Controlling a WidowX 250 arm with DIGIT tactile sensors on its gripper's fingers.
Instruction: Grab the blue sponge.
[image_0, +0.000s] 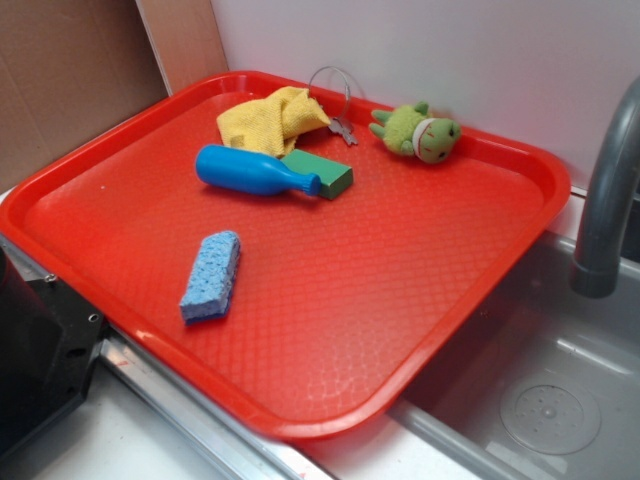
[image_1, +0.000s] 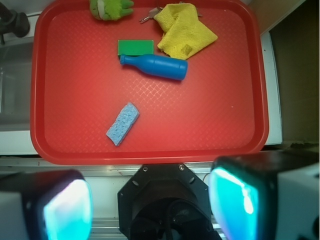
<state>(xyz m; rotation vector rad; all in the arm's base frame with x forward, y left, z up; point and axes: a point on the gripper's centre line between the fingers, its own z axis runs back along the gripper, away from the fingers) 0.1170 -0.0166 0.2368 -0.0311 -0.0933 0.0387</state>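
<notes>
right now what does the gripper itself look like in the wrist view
The gripper has two chunky fingers with pale grey casings and glowing cyan inner pads. Between them sits a black, roughly octagonal mount with small silver screws. No cables or markings are visible.

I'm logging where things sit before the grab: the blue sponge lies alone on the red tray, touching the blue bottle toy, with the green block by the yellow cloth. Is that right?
Not quite: the blue sponge is not touching the blue bottle toy; bare red tray separates them, as the exterior view shows. The green block does sit by the yellow cloth.
</notes>
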